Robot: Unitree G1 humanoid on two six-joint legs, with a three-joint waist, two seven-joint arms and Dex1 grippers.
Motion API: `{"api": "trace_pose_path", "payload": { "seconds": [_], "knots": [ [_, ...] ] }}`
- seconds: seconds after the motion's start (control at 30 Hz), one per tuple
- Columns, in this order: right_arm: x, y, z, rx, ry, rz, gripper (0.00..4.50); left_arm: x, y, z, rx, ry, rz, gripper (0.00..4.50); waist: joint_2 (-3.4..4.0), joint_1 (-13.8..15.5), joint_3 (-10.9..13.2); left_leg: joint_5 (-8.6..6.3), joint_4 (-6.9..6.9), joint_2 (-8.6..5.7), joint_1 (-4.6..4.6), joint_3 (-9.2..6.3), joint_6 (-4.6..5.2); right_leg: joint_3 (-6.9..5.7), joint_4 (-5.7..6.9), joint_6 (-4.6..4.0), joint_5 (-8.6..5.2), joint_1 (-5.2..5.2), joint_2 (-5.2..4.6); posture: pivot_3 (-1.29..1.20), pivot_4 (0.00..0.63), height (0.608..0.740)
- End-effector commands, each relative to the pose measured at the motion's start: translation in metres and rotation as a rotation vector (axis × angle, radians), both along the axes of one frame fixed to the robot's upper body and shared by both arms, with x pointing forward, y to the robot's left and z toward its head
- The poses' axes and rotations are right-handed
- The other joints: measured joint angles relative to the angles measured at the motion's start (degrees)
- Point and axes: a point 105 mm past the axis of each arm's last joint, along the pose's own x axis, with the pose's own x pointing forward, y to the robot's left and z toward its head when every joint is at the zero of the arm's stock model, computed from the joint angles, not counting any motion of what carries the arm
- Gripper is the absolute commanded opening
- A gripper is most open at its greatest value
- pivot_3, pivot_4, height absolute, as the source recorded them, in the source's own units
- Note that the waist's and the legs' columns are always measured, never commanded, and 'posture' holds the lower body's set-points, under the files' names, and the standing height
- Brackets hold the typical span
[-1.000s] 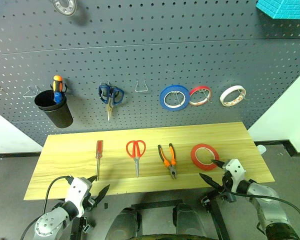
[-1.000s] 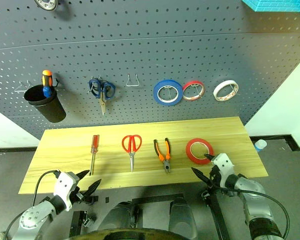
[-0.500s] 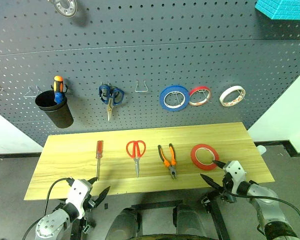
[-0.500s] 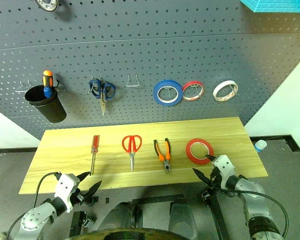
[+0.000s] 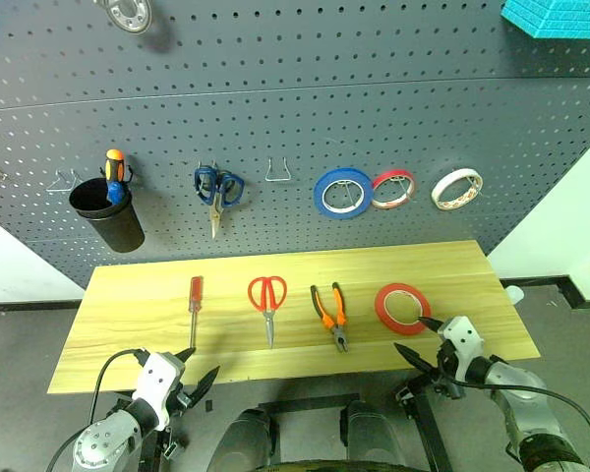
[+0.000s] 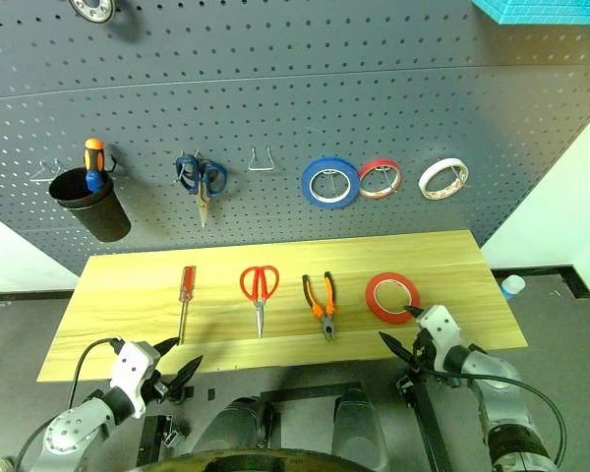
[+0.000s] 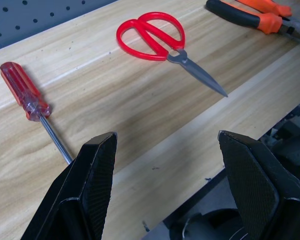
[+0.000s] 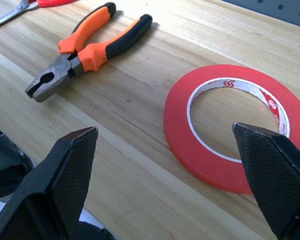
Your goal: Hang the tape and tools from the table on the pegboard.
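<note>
head: left gripper (image 5: 198,364) and right gripper (image 5: 416,336) low at table (image 5: 157,305) front edge, both spread, empty; red tape (image 5: 402,306), pliers (image 5: 329,313), scissors (image 5: 266,299), screwdriver (image 5: 193,305) flat on wood; pegboard (image 5: 275,108) behind | left wrist: jaws wide over screwdriver tip | right wrist: jaws wide beside tape

Silver-grey arms, white wrist housings, black cables; left tool (image 5: 197,366), right tool (image 5: 414,337): black textured fingers.

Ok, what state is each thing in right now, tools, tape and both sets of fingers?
Red tape: flat on table, not hung.
Pliers: on table, handles apart.
Red scissors: on table, blades shut.
Red screwdriver: on table.
Left gripper: fingers open, holding nothing.
Right gripper: fingers open, beside tape, holding nothing.
Pegboard: several hooks free.
</note>
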Motion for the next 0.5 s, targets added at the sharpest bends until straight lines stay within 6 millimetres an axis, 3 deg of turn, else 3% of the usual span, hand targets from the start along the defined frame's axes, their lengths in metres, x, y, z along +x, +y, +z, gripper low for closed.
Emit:
{"api": "trace_pose_path", "payload": {
  "seconds": [0.03,0.17,0.33,0.5],
  "knots": [
    [0.016,0.004,0.008,-0.073,-0.041,0.045,4.50,0.017,-0.009,0.017,0.000,-0.066,-0.063,3.39,0.01,0.0,0.0,0.00,0.01,0.00,0.01,0.00,0.00,0.00,0.01,-0.01,0.01,0.01,0.00,-0.01,0.088,0.740],
    [0.036,0.011,0.017,-0.123,-0.063,0.069,4.50,0.031,-0.028,0.021,-0.018,-0.059,-0.188,3.39,0.04,0.0,0.0,0.00,0.00,0.00,0.27,0.00,0.00,0.00,0.05,-0.04,0.02,0.22,0.01,-0.01,0.089,0.740],
    [0.062,0.024,0.019,-0.174,-0.004,0.081,4.50,0.045,-0.059,0.024,-0.069,-0.020,-0.370,4.46,0.05,-0.1,0.0,0.01,-0.09,-0.01,0.40,0.00,0.01,0.03,-0.02,-0.03,0.02,0.31,0.01,-0.02,0.091,0.740],
    [0.076,0.033,0.018,-0.231,0.062,0.103,4.50,0.061,-0.086,0.028,-0.049,-0.028,-0.498,4.46,0.05,-0.2,0.0,0.02,-0.12,-0.01,0.44,0.00,0.01,0.05,0.02,-0.08,0.21,0.32,0.03,-0.03,0.087,0.740]
  ]
}}
